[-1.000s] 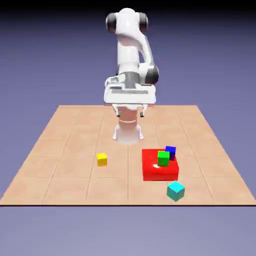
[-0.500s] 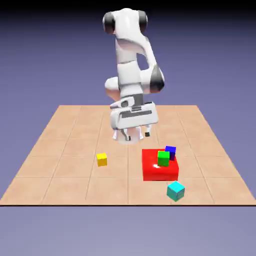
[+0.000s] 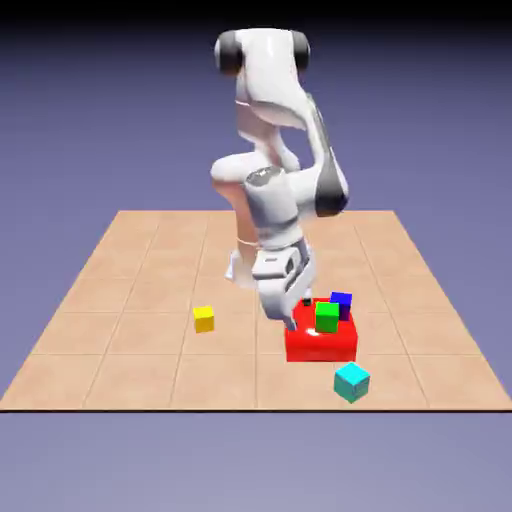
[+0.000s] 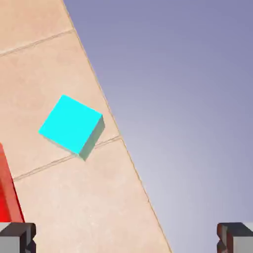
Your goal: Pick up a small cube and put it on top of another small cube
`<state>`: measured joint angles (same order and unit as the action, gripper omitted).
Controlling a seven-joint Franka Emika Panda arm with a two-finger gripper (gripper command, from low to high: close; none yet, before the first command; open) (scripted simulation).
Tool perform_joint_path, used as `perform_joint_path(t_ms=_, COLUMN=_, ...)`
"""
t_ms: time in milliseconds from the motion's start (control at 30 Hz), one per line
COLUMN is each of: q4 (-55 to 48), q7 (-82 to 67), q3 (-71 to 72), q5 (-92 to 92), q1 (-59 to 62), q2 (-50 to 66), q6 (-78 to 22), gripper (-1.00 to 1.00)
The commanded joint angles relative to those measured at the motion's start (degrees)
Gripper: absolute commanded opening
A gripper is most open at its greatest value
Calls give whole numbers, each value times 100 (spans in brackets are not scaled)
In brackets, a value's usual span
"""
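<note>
The small cyan cube [image 3: 351, 381] rests on the table near its front edge, just in front of the flat red block [image 3: 320, 342]. In the hand view the cyan cube [image 4: 72, 126] lies upper left, well away from my fingertips [image 4: 18, 236]. The small dark blue cube [image 3: 341, 302] sits on the red block's far right corner, beside a green cube [image 3: 327, 317]. My gripper [image 3: 292, 312] hangs low over the red block's left side, above and behind the cyan cube. Its fingers are spread wide with nothing between them.
A yellow cube [image 3: 204, 319] sits alone toward the exterior view's left. The table's front edge [image 4: 123, 148] runs close beside the cyan cube. A sliver of the red block [image 4: 7, 197] shows at the hand view's left edge.
The arm has swung down and forward toward the exterior view's right, bringing the gripper from high near the base to just over the red block. The cubes have not moved.
</note>
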<state>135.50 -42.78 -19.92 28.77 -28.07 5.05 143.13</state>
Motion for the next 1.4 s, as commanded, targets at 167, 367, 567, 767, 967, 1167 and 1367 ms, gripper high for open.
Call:
perform_joint_path(t_ms=167, q4=-447, q7=-1495, q3=-349, q5=505, q1=-471, q2=661, q6=-542, gripper=0)
perform_joint_path(t_ms=367, q4=-895, q7=-2990, q3=-699, q5=1009, q1=-950, q2=1323, q6=-1083, gripper=0)
perform_joint_path(t_ms=567, q4=-1342, q7=-4486, q3=-1048, q5=1514, q1=-1428, q2=1984, q6=-1625, gripper=0)
perform_joint_path(t_ms=767, q4=-1789, q7=-5979, q3=-1397, q5=2018, q1=-1907, q2=2645, q6=-2166, gripper=0)
perform_joint_path(t_ms=967, q4=-1867, q7=-6408, q3=-926, q5=2708, q1=-1798, q2=3371, q6=-1668, gripper=0)
perform_joint_path(t_ms=1167, q4=-1757, q7=-6091, q3=-1421, q5=1890, q1=-1963, q2=2570, q6=-2212, gripper=-100)
perform_joint_path(t_ms=1367, q4=-1342, q7=-7136, q3=-1635, q5=395, q1=-2524, q2=1647, q6=-2653, gripper=-100)
